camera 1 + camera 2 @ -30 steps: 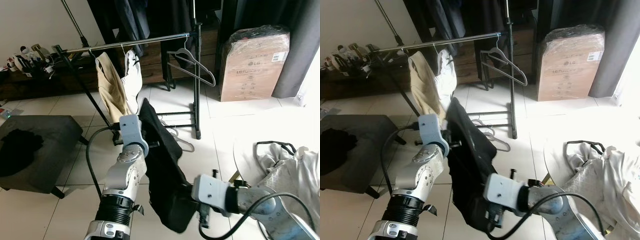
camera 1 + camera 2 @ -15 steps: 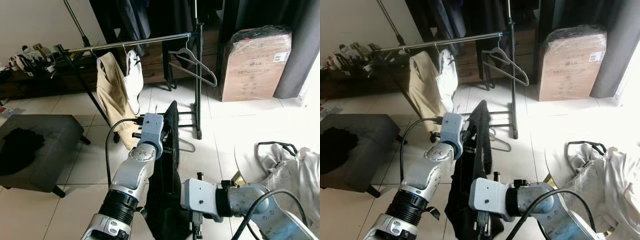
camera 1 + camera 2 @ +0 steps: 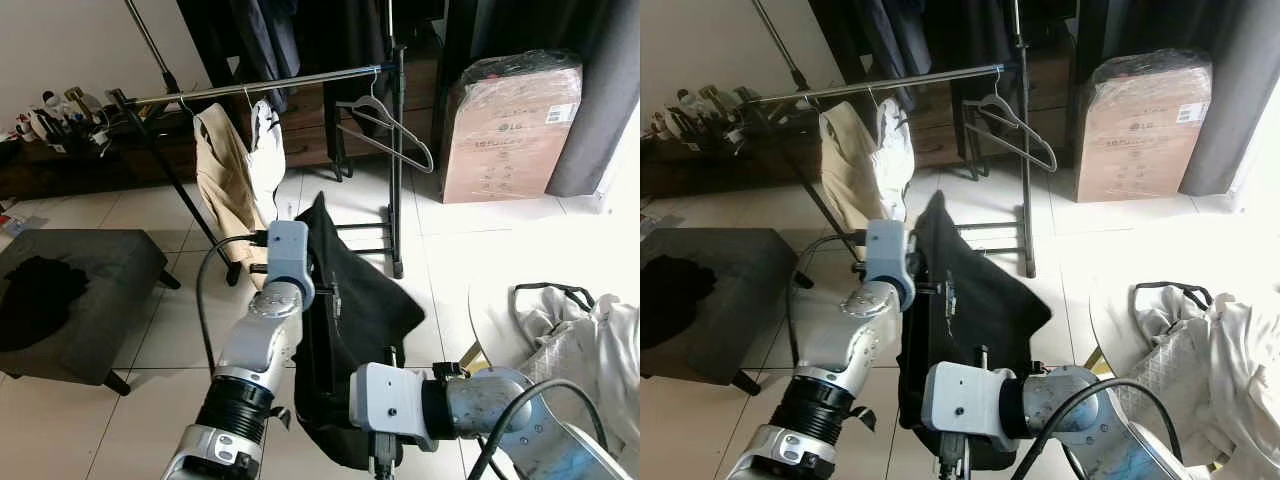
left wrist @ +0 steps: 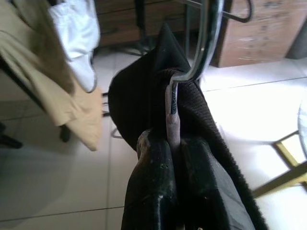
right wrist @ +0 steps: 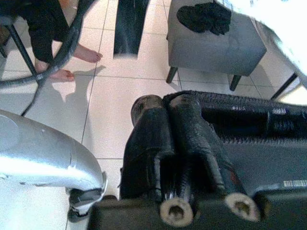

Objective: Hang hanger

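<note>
Where left gripper [image 4: 169, 143] clamps: hanger [image 4: 173, 98].

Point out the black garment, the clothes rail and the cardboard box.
black garment [image 3: 365, 310], left eye view, its middle.
clothes rail [image 3: 300, 82], left eye view, horizontal bar.
cardboard box [image 3: 510, 125], left eye view, front face.

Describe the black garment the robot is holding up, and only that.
The black garment is a dark, soft, knit-looking cloth draped on a hanger whose metal hook rises above it. It hangs in folds between the robot's arms, with one peak pointing up toward the clothes rail, which it does not touch. The left claw pinches the hanger neck at the garment's top; the right claw is shut against its lower part.
</note>
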